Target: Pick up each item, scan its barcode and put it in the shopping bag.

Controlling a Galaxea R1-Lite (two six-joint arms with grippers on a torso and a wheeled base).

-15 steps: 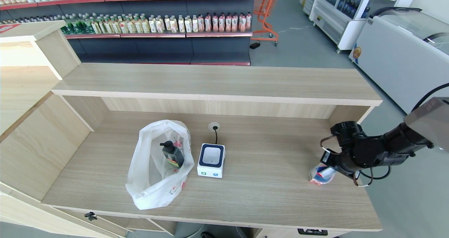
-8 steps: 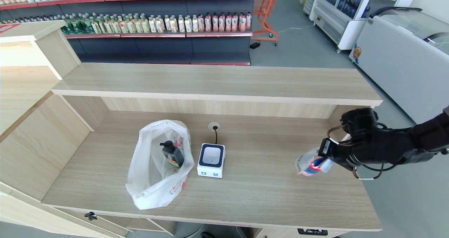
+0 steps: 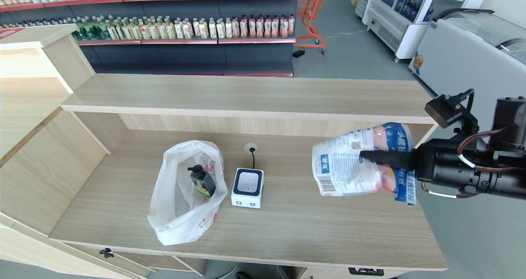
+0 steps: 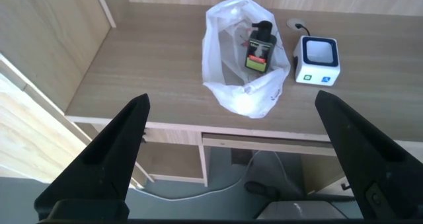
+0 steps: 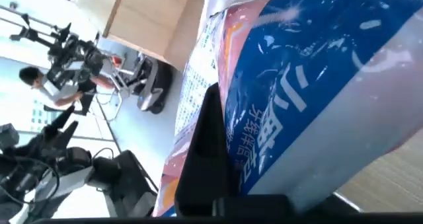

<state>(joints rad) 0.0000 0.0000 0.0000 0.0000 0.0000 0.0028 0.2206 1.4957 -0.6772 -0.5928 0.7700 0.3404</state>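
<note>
Over the right end of the counter [image 3: 308, 229], right gripper [image 3: 370, 157] clamps the blue-and-white pouch [image 3: 349, 168] aloft; best swing it above the scanner [image 3: 247, 187], barcode [image 3: 327, 184] turned down and flat, before the shopping bag [image 3: 181, 213].

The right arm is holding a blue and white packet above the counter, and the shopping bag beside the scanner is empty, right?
Not empty: the head view shows a dark pump bottle inside the shopping bag. The right gripper does hold the packet above the counter.
</note>
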